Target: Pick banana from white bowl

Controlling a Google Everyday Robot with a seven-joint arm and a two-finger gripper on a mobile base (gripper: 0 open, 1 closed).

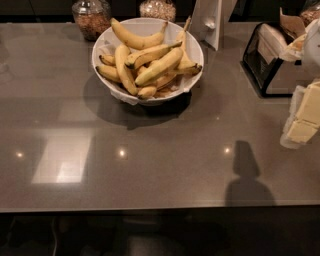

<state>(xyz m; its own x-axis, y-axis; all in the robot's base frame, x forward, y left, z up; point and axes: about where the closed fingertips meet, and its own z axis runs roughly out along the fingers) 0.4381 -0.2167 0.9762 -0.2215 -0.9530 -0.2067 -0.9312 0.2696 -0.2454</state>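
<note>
Since the bananas all lie heaped in the white bowl on the counter and the gripper hangs well apart at the right, its jaws wide open, the whole pick remains.

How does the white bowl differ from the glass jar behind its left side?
The white bowl is wide, open and opaque; the glass jar is narrower and see-through. The bowl holds bananas; the jar holds brownish grain. The bowl stands nearer than the jar. Both stand on the grey counter. The hand is at the right edge, away from both.
</note>
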